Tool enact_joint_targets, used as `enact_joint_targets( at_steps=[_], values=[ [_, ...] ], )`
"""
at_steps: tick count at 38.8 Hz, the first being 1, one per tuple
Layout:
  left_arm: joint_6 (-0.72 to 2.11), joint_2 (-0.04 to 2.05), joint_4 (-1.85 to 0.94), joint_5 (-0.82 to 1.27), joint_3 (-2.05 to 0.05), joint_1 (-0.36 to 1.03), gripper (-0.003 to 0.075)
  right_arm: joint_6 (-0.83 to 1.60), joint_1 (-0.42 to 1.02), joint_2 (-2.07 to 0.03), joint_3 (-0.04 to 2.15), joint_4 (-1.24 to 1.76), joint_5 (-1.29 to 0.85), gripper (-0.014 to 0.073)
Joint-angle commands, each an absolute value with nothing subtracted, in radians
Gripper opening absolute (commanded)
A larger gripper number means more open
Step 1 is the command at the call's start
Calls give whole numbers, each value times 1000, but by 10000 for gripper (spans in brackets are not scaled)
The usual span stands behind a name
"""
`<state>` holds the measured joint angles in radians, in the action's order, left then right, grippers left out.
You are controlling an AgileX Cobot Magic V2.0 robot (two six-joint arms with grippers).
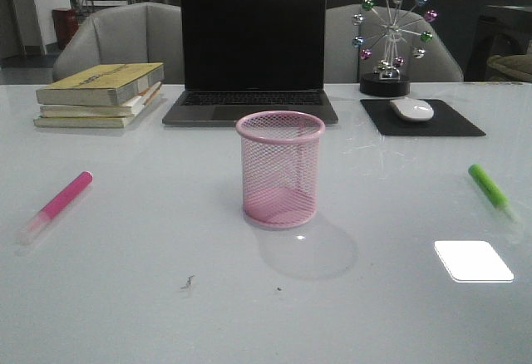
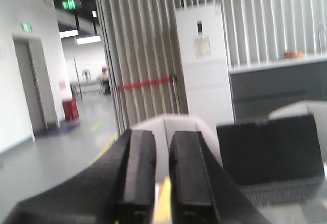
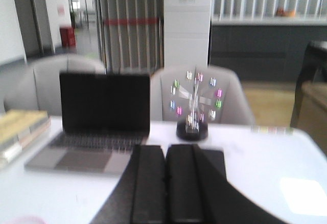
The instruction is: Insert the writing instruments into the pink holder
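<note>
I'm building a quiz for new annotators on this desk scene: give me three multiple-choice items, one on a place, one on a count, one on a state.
1. Where does the pink highlighter lie?
A. On the table left of the pink mesh holder
B. Inside the holder
C. On the mouse pad

2. How many books are in the stack?
A. One
B. Three
C. Five

3. What is the laptop doing?
A. Closed flat
B. Open, showing a bright picture
C. Open, screen dark

Key: 1 A, it lies on bare table far left, with the green highlighter far right. 2 B, three spines show. 3 C, the lid is up and the screen is black.
</note>
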<state>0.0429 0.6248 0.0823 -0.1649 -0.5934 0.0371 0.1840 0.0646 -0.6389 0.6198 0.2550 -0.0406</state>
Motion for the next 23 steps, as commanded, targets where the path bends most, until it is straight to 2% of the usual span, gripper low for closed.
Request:
enact_joint_targets(
  at_steps=[1, 8, 10, 12, 14, 16, 17, 19, 21, 23],
  values=[
    [33, 685, 80, -188, -631, 36, 199, 182, 64, -710, 659, 255, -10, 50],
    [33, 761, 46, -93, -631, 36, 205, 182, 64, -790, 659, 255, -101, 50],
    [33, 774, 44, -81, -631, 36, 234, 182, 64, -806, 659, 255, -120, 54],
    [33, 779, 39, -76, -631, 36, 298, 182, 64, -820, 659, 255, -128, 79],
    [33, 788, 32, -76, -631, 36, 388, 182, 64, -833, 659, 255, -131, 144],
    [33, 792, 22, -76, -631, 36, 489, 182, 64, -843, 659, 255, -131, 258],
    [33, 792, 17, -76, -631, 36, 511, 182, 64, -845, 659, 255, -131, 314],
    [33, 792, 7, -76, -631, 36, 521, 182, 64, -852, 659, 255, -129, 440],
    [33, 792, 0, -76, -631, 36, 519, 182, 64, -858, 659, 255, -122, 531],
    [33, 792, 0, -76, -631, 36, 519, 182, 64, -863, 659, 255, -120, 567]
  ],
)
